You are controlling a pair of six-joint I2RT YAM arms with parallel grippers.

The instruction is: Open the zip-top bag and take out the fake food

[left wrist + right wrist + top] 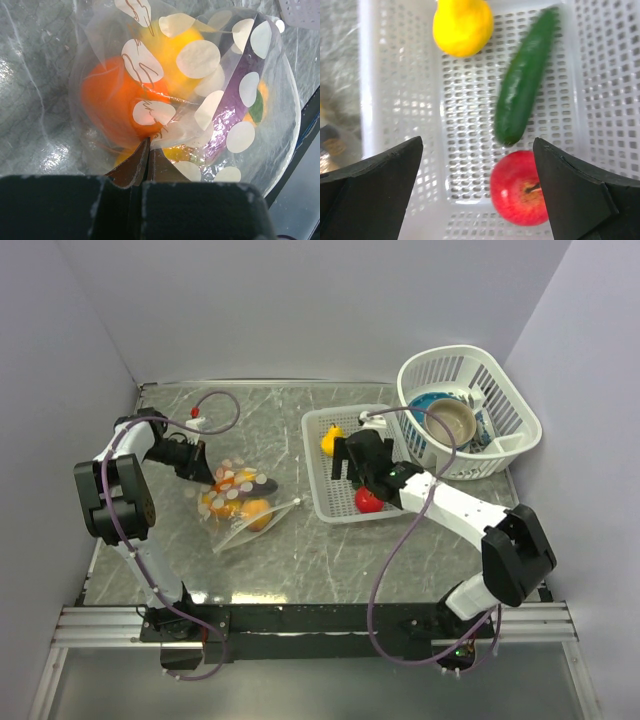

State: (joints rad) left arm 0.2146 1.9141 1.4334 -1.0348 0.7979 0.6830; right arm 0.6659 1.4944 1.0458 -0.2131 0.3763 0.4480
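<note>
The zip-top bag (238, 496) lies on the table left of centre, clear with white dots. Through its plastic (200, 60) show an orange piece (107, 100), a yellow piece (170, 42) and a purple one (227, 112). My left gripper (148, 146) is shut on a fold of the bag at its far-left end (203, 473). My right gripper (477, 145) hangs open above the flat white basket (318, 472), nothing between its fingers. Fake food lies in that basket: a red apple (517, 190), a green cucumber (522, 82) and a yellow pear (462, 25).
A round white lattice basket (505, 400) holding a bowl (452, 422) and dishes stands tilted at the back right, against the flat basket. A purple cable loop (222, 412) lies behind the left arm. Walls close in on the left, back and right.
</note>
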